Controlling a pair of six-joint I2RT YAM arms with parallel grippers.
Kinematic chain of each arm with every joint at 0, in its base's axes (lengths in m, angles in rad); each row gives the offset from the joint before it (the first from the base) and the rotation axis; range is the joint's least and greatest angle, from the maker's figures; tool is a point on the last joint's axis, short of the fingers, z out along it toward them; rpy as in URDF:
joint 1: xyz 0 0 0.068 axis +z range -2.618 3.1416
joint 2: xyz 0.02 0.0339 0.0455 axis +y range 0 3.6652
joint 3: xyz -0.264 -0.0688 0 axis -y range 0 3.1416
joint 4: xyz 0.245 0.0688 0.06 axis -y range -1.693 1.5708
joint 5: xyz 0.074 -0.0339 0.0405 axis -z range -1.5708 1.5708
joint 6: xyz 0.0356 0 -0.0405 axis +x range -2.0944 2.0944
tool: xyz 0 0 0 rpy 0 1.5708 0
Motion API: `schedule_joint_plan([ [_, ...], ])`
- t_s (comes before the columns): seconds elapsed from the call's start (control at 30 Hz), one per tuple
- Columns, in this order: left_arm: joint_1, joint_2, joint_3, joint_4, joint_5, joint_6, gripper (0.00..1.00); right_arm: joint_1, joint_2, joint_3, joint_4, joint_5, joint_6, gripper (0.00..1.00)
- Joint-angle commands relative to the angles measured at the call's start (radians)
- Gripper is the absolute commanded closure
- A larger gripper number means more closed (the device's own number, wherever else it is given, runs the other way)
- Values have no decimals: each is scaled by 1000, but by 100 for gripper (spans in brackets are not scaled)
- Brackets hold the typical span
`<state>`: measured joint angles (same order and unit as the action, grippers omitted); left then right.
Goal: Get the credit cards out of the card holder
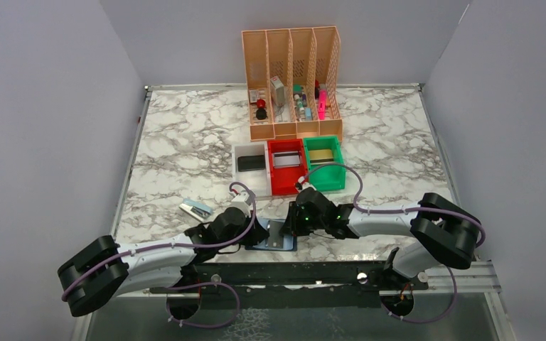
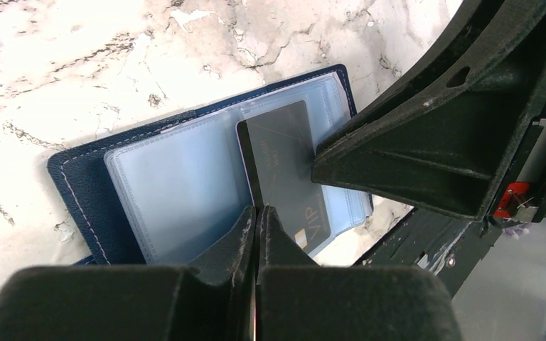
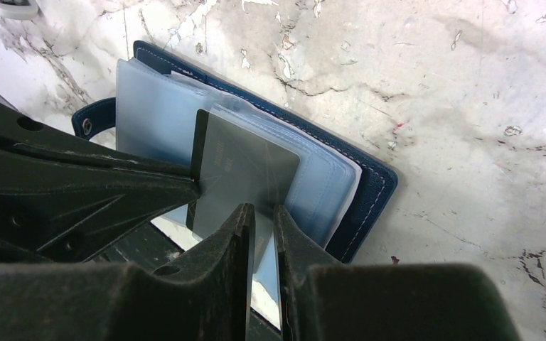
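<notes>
**Left gripper (image 2: 257, 217) pinches a dark credit card (image 2: 277, 156) at the open card holder (image 2: 78, 181)**

At the left of the marble table (image 1: 185, 142) a small silver-and-blue object (image 1: 196, 209) lies alone, near the left arm. Just right of it the left gripper is closed, its fingertips pressed together on one edge of the dark credit card. That card, marked VIP, sticks partly out of a see-through pocket. The navy card holder lies spread flat at the near edge of the table, between the two arms.

From the right, the right gripper (image 3: 263, 217) meets the same card, one finger (image 2: 412, 149) touching its face. Its fingertips stand a narrow slit apart over the near edge of the pocket, with pale plastic showing in the slit. They do not pinch the card.

Farther back three bins stand in a row. The white bin (image 1: 239, 177) holds a black card (image 1: 251, 163), the red bin (image 1: 284, 183) a silver card (image 1: 284, 159) and the green bin (image 1: 327, 179) a gold card (image 1: 320, 155). Behind them stands the orange file rack (image 1: 291, 42).
</notes>
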<state>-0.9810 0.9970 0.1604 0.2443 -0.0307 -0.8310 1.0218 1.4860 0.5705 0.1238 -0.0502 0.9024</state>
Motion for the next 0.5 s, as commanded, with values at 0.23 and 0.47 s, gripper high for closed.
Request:
schedule_joint_plan([
  [0.23,8,-92,-2,-112,-53,10,100,5,44,-23,-79,46,0,78],
  [0.47,16,-105,2,-163,-66,25,100,5,54,-17,-86,48,-1,78],
])
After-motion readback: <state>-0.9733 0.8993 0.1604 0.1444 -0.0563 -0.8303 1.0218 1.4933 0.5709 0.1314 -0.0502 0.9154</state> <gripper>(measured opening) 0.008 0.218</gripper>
